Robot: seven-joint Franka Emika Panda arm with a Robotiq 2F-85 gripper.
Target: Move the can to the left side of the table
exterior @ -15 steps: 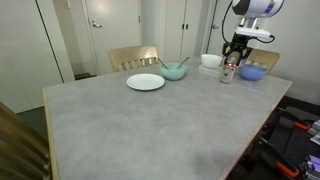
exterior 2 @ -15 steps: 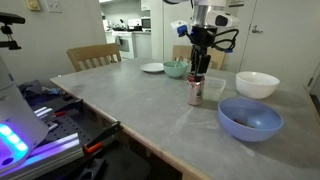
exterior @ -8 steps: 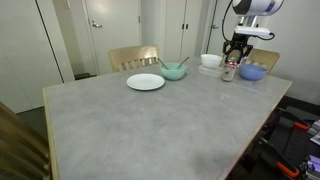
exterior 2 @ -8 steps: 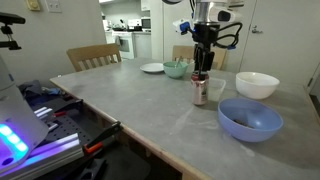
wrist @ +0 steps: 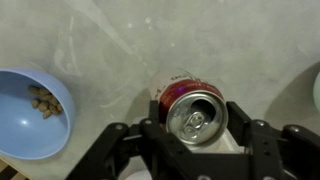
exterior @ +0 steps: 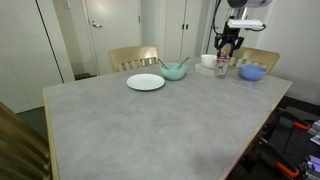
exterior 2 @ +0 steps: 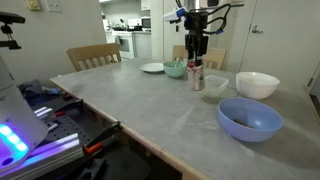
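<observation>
The end effector is closed on the upper part of the can. In the wrist view its fingers bear on opposite sides of the rim. The can is upright over the counter, near the white bowl. Its base is clear of the counter. A blue bowl holding small brown pieces sits nearby.
</observation>
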